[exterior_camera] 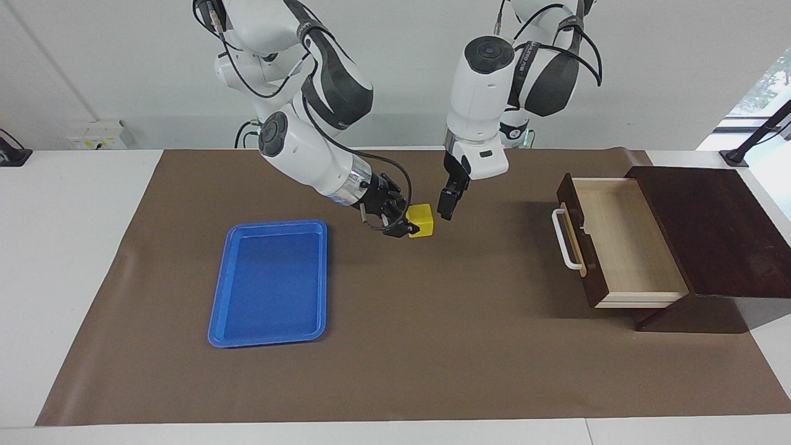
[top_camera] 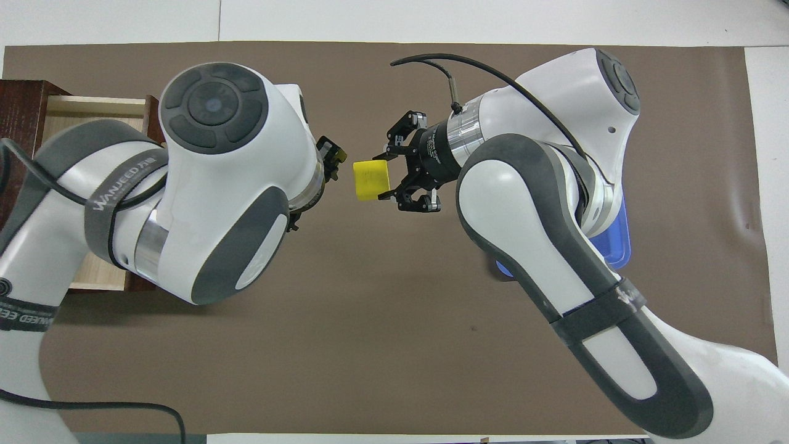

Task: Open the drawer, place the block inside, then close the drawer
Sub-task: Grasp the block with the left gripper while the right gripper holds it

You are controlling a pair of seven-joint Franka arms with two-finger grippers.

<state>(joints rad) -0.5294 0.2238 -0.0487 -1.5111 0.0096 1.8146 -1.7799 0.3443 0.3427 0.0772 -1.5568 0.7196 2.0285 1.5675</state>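
The yellow block (exterior_camera: 422,220) is held between the fingers of my right gripper (exterior_camera: 405,226) over the middle of the brown mat; it also shows in the overhead view (top_camera: 371,179), with the right gripper (top_camera: 387,176) around it. My left gripper (exterior_camera: 446,209) points down, close beside the block on the drawer's side and apart from it; its tip shows in the overhead view (top_camera: 331,158). The drawer (exterior_camera: 624,241) stands pulled open at the left arm's end of the table, its pale interior empty and its white handle (exterior_camera: 563,240) facing the block. My left arm hides most of the drawer (top_camera: 92,112) in the overhead view.
The dark wooden box (exterior_camera: 710,228) holds the drawer. A flat blue tray (exterior_camera: 272,281) lies empty on the mat toward the right arm's end; only its corner (top_camera: 618,240) shows under my right arm in the overhead view.
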